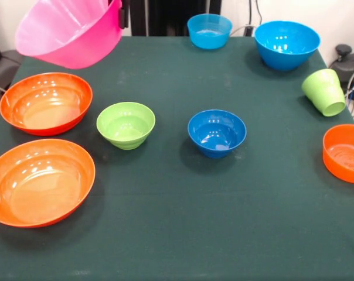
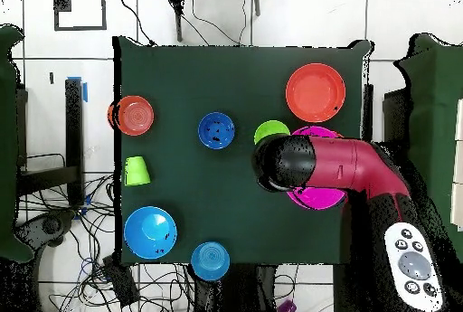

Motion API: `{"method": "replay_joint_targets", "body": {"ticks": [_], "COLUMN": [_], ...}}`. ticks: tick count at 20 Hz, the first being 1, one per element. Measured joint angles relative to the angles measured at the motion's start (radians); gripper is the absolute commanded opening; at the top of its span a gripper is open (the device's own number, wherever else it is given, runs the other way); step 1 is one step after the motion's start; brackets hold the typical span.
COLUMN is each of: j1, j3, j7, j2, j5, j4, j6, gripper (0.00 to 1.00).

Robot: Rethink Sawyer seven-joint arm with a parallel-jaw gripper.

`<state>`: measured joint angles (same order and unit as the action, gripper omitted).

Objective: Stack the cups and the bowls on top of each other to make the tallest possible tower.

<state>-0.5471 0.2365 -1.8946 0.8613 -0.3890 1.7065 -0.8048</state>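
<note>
The big pink bowl point(image 1: 68, 32) hangs tilted in the air above the table's corner, its glossy, translucent wall lit pale on one side and deep magenta on the other, its rim tipped so that the hollow faces up and away. A dark part of the gripper point(image 1: 122, 14) shows at the bowl's raised rim, and the lifted, tilted bowl suggests it is clamped there, though the fingers themselves are mostly hidden; in the overhead view the red and black arm point(image 2: 335, 165) covers much of the bowl, of which only a magenta crescent shows. Just under the bowl on the dark green tablecloth point(image 1: 177, 222) sits one wide shallow orange bowl point(image 1: 46, 103), empty and upright, and nearer the camera lies the second wide orange bowl point(image 1: 40, 182), also empty. Beside the first stands the small lime green bowl point(image 1: 125, 124), and near the table's middle the small dark blue bowl point(image 1: 217, 133). Along the far edge stand two sky blue bowls, a smaller one point(image 1: 209, 30) and a larger one point(image 1: 286, 44). The lime green cup point(image 1: 323, 92) lies on its side near the table's edge, with the smaller orange bowl point(image 1: 344, 153) upright just in front of it.
</note>
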Motion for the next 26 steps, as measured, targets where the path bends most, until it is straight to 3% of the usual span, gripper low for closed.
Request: {"method": "replay_joint_targets", "body": {"ticks": [26], "j1": [-0.049], "j3": [0.155], "j7": [0.007], "j2": [-0.017], "j5": [-0.105], "j4": [0.011], "j6": [0.0], "gripper": [0.0]}}
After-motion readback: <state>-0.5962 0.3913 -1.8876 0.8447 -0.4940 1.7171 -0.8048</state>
